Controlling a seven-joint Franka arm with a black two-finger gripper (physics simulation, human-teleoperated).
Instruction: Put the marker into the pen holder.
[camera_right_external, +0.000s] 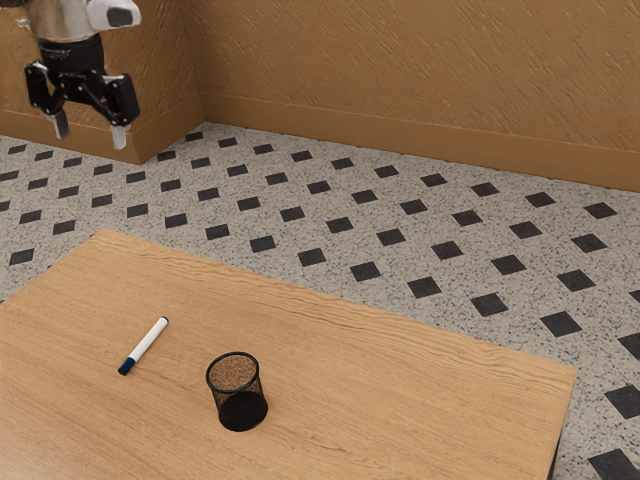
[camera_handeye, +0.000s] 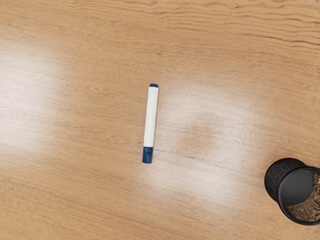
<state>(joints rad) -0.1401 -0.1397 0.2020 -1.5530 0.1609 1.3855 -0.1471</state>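
Black pen cup (camera_right_external: 243, 408) stands upright on wooden table (camera_right_external: 400, 400). Bit farther: white marker (camera_right_external: 147, 342) lies flat, toward table's far corner at exterior view's left, big blue end away from far edge. Gripper (camera_right_external: 91, 138) high up, fingers spread wide. Last, brown wall (camera_right_external: 400, 70).

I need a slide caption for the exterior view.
Black two-finger gripper, open above a wooden table with a white, blue-capped marker and a round black mesh pen holder.
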